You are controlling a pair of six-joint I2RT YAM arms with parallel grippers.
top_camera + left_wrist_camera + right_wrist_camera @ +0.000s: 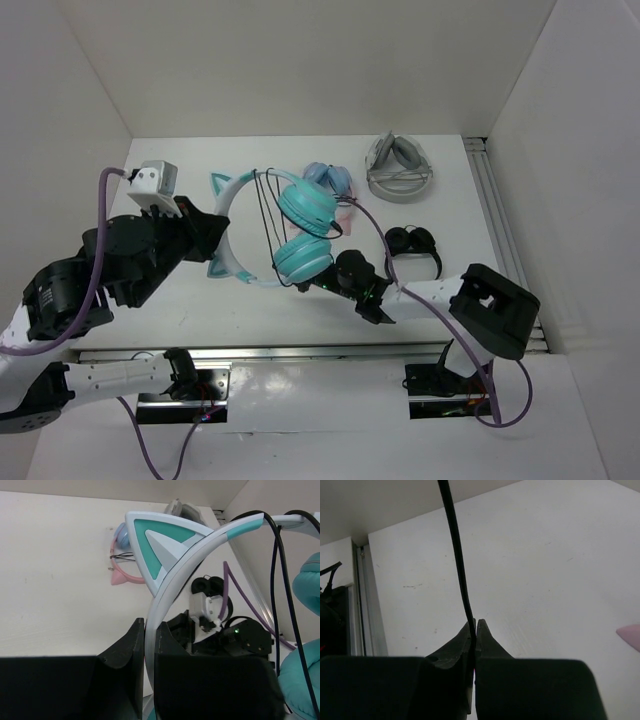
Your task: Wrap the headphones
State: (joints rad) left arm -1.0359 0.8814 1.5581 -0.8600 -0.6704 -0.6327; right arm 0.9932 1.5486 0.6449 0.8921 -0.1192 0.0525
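My left hand [218, 233] is clamped on the headband [175, 587] of the teal headphones [305, 205], its two dark fingers [125, 645] pressed against either side of the pale band just below one cat ear [160, 545]. From overhead that hand sits at 9 o'clock of the headphones, which are held up over the middle of the desk [180, 300] with the band curving toward the left and both teal cups [302, 257] toward the right. The cups hang well above the desk. My right hand [332, 281] comes in from 5 o'clock, close to the lower cup, and its fingertips [482, 630] are pinched together on the thin black cable [457, 555], which rises straight out of the grip. A few strands of that cable run across the open arc of the band. The pink headphones [330, 180] lie just behind at 1 o'clock, on the desk well below the upper cup. The grey headphones [400, 165] sit well apart at 2 o'clock, and the small black headphones [413, 240] lie at 3 o'clock.
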